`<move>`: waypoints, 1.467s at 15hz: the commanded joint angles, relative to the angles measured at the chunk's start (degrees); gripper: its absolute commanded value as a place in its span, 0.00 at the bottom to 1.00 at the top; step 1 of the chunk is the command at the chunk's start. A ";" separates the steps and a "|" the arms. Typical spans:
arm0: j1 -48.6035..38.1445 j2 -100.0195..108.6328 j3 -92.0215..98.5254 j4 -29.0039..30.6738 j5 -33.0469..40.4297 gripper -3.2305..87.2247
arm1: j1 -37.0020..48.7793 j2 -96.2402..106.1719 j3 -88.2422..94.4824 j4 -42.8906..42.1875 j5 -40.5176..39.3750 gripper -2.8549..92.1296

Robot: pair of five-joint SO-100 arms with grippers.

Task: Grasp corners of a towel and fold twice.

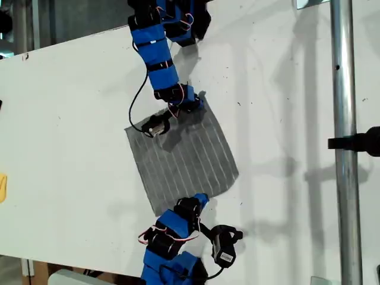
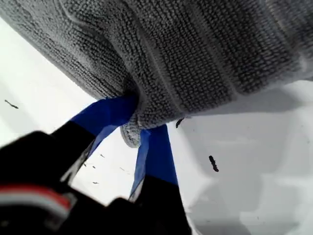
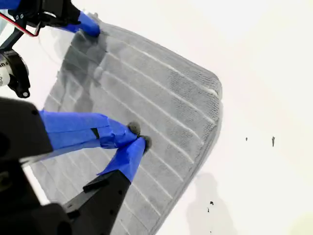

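First grip: my first gripper (image 2: 137, 120) is closed on a corner (image 1: 199, 102) of the towel (image 1: 184, 157); the cloth bunches between the jaws.
Second grip: my second gripper (image 3: 138, 136) has its jaws together above the towel; no cloth is inside.
Towel: flat on the tabletop (image 1: 71, 119) except for one lifted corner, between both arms.
Advice: open and lower the second gripper to make its pinch, then lift both sides evenly and low.
Room: bare tabletop toward the exterior view's left; keep away from the metal pole (image 1: 344, 119) on the exterior view's right.
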 commanded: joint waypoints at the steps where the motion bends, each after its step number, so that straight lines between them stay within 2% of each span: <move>1: 0.09 -0.26 -2.64 3.08 -3.78 0.02 | -0.53 0.00 -2.64 -0.26 -0.62 0.03; 2: 0.00 -1.58 -4.66 7.65 -5.71 0.01 | -0.70 0.00 -2.64 -0.26 -0.62 0.03; 3: 0.35 -2.81 -6.68 10.28 -2.11 0.01 | -0.79 -0.18 -2.64 -0.35 -0.53 0.03; 4: 0.79 -2.99 -8.00 12.39 -3.34 0.01 | -0.88 -0.62 -2.64 -0.53 -0.53 0.03; 6: -0.53 -3.25 -9.05 9.23 2.64 0.02 | -0.79 -0.88 -2.99 -0.62 -0.62 0.03; 7: -0.88 -4.22 -11.16 10.20 3.08 0.15 | -0.70 -1.05 -3.08 -0.62 -0.70 0.03; 8: -0.62 -4.39 -12.13 9.67 4.48 0.37 | -0.70 -1.05 -3.08 -0.62 -0.70 0.03; 9: -0.35 -4.57 -12.13 6.86 8.88 0.42 | -0.70 -1.05 -3.16 -0.70 -0.70 0.03; 12: -2.02 -7.21 -13.27 5.45 17.58 0.41 | -0.79 -1.14 -3.16 -0.70 -0.70 0.03; 14: -2.20 -12.30 -12.66 2.72 17.84 0.37 | -0.79 -1.14 -3.16 -0.70 -0.62 0.03; 16: -1.49 -20.92 -15.47 0.18 17.14 0.37 | -1.05 -1.14 -3.16 -0.62 -0.44 0.03; 19: -0.09 -35.86 -26.10 2.72 13.54 0.39 | -1.14 -1.14 -3.16 -0.62 -0.53 0.03; 22: 1.67 -43.15 -27.16 3.78 7.21 0.39 | -1.05 -1.14 -3.16 -0.62 -0.62 0.03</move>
